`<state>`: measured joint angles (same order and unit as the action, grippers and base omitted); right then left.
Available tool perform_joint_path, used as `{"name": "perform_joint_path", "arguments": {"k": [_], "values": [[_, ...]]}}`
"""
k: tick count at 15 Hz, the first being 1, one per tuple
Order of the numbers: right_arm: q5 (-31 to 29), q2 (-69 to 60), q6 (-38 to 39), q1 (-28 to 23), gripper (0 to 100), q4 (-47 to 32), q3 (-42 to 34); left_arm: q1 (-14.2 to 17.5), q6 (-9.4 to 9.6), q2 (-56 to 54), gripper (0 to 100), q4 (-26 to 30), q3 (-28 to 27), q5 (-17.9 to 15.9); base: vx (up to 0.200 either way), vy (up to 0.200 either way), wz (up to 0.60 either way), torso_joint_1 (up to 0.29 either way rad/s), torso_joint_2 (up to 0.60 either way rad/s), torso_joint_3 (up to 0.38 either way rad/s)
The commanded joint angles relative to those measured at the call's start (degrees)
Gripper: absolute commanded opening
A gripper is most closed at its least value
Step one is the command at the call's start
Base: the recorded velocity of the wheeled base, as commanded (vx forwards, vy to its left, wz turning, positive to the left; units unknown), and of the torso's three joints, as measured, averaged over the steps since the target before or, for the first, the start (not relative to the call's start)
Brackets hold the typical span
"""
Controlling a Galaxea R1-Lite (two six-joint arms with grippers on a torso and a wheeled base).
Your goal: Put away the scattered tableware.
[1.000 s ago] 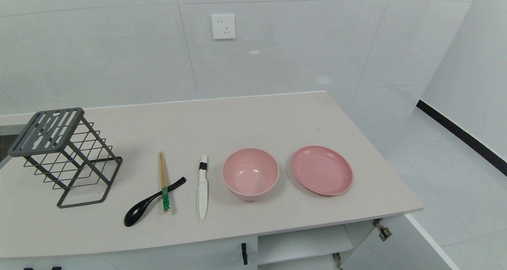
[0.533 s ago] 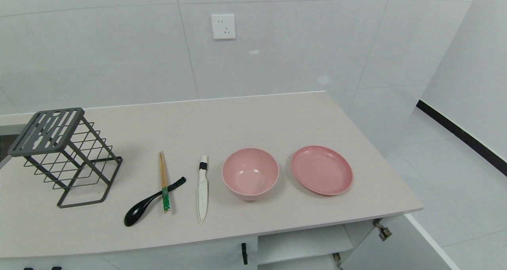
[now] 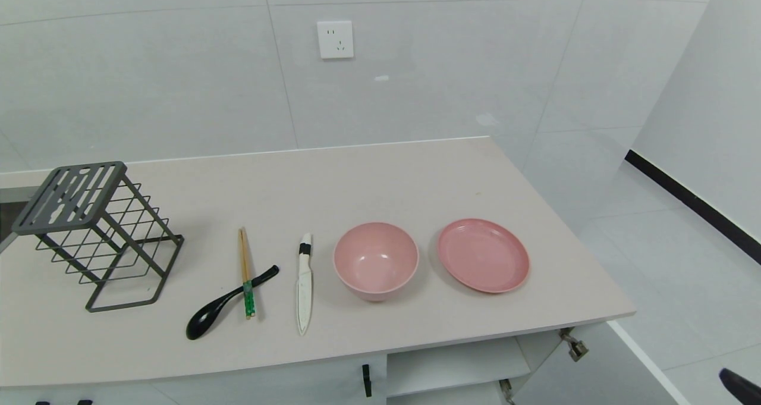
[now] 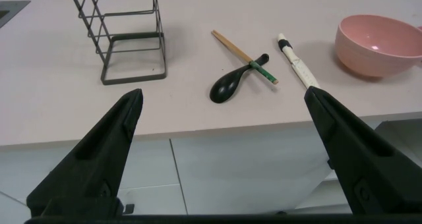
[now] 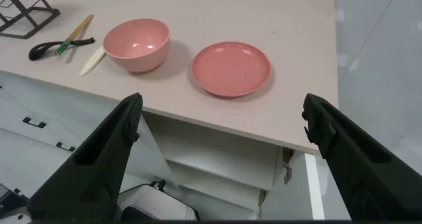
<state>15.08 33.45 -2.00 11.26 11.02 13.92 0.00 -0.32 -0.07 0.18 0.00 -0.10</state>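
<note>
Your left hand (image 4: 221,161) hangs off the front edge of the desk (image 3: 380,179), its fingers (image 4: 92,161) spread wide with nothing between them. Past it on the desk lie the black spoon (image 4: 227,87) and the chopsticks (image 4: 241,53), crossed over each other, with the white knife (image 4: 300,64) just beside them and the dark wire rack (image 3: 110,167) well off to the left. Your right hand (image 5: 224,165) is also open and empty, out in front of the desk. It faces the pink plate (image 5: 231,68), with the pink bowl (image 5: 136,44) just beside the plate, between it and the knife.
</note>
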Motion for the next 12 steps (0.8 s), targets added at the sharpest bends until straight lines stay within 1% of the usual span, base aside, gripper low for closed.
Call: {"name": "perform_joint_path", "arguments": {"k": [1, 3, 4, 6, 7, 9, 11, 12], "values": [[-0.1, 12.3, -0.2, 0.0, 100, 4.1, 1.2, 0.0, -0.03, 0.1, 100, 0.0, 0.0, 0.0, 0.0, 0.0, 0.0, 0.0, 0.0, 0.0], [-0.1, 17.5, -0.2, -0.3, 100, 8.1, 1.4, 0.0, -0.03, 0.1, 100, 0.0, 0.0, 0.0, 0.0, 0.0, 0.0, 0.0, 0.0, 0.0], [0.1, 22.4, 0.0, -0.3, 100, 12.4, 1.5, 0.0, -0.03, 0.1, 100, 0.0, 0.0, 0.0, 0.0, 0.0, 0.0, 0.0, 0.0, 0.0], [0.7, 29.5, 0.2, -0.3, 100, 16.4, 2.3, 0.0, -0.03, 0.1, 100, 0.0, 0.0, 0.0, 0.0, 0.0, 0.0, 0.0, 0.0, 0.0], [1.5, 32.7, 0.2, -0.3, 100, 16.5, 4.1, 0.0, -0.03, 0.1, 100, 0.0, 0.0, 0.0, 0.0, 0.0, 0.0, 0.0, 0.0, 0.0], [1.3, 38.5, 0.0, -0.2, 100, 16.7, 7.4, 0.0, -0.03, 0.1, 100, 0.1, 0.0, 0.0, 0.0, 0.0, 0.0, 0.0, 0.0, 0.0], [1.2, 43.2, -0.1, -0.5, 100, 17.3, 8.7, 0.0, -0.03, 0.1, 100, 0.0, 0.0, 0.0, 0.0, 0.0, 0.0, 0.0, 0.0, 0.0], [1.0, 46.5, -0.1, -0.9, 100, 20.0, 8.6, 0.0, -0.03, 0.1, 100, 0.0, 0.0, 0.0, 0.0, 0.0, 0.0, 0.0, 0.0, 0.0]]}}
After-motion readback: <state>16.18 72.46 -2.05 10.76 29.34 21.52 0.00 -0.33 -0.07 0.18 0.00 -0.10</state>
